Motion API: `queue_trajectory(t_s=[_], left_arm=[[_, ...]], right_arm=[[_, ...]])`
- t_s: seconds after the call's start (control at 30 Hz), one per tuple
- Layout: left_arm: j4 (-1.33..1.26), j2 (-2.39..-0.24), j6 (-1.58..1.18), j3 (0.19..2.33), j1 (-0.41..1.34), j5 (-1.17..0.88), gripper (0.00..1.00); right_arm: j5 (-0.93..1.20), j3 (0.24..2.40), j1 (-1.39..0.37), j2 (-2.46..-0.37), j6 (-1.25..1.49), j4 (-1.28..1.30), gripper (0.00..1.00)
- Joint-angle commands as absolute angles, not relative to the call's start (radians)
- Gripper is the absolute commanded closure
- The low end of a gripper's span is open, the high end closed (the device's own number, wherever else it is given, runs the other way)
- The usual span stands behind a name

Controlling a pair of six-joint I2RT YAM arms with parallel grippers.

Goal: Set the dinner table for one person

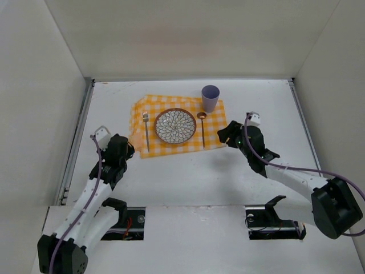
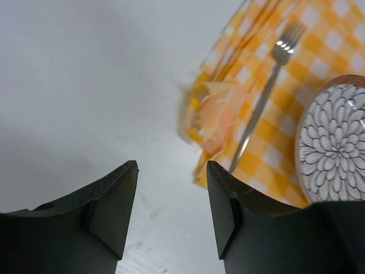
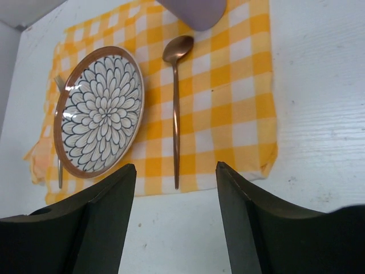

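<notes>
On the white dinner table [image 1: 188, 177] lies a yellow-and-white checked cloth [image 1: 214, 117]. On it stands a flower-patterned plate [image 1: 175, 125] with a fork [image 1: 146, 132] on its left, a copper spoon [image 1: 202, 127] on its right, and a lilac cup [image 1: 210, 97] at the back right. My left gripper [image 1: 129, 149] is open and empty just left of the cloth's near left corner [image 2: 208, 123]. My right gripper [image 1: 223, 136] is open and empty at the cloth's near right corner [image 3: 259, 154]. The right wrist view shows the plate [image 3: 100, 111], spoon [image 3: 175, 114] and cup [image 3: 194, 11].
White walls [image 1: 34, 103] close in the table on the left, back and right. The left edge of the cloth is rumpled and folded [image 2: 219, 108] beside the fork [image 2: 265, 94].
</notes>
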State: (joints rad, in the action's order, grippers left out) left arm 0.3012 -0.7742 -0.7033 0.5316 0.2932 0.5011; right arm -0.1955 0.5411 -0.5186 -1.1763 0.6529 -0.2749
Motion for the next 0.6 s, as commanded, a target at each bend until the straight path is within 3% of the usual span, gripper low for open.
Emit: queue_trajectory(t_s=[0.0,0.1,0.13,0.17,0.57], left_arm=[[0.449,-0.669,-0.831,0.471,0.254,0.492,0.51],[0.448,-0.612,-0.854,0.437,0.242,0.477,0.51],[0.443,-0.604,-0.861,0.434,0.243,0.471,0.51],[0.437,-0.601,-0.864,0.431,0.243,0.468,0.51],[0.384,-0.516,-0.838,0.388,0.294,0.434,0.51]], right_arm=[[-0.219,0.529,-0.498,-1.161,0.680,-0.350,0.33],[-0.232,0.529,-0.496,-1.169,0.675,-0.350,0.25],[-0.242,0.529,-0.498,-1.173,0.675,-0.350,0.17],[-0.255,0.531,-0.501,-1.180,0.670,-0.350,0.00],[-0.397,0.558,-0.502,-1.158,0.626,-0.232,0.00]])
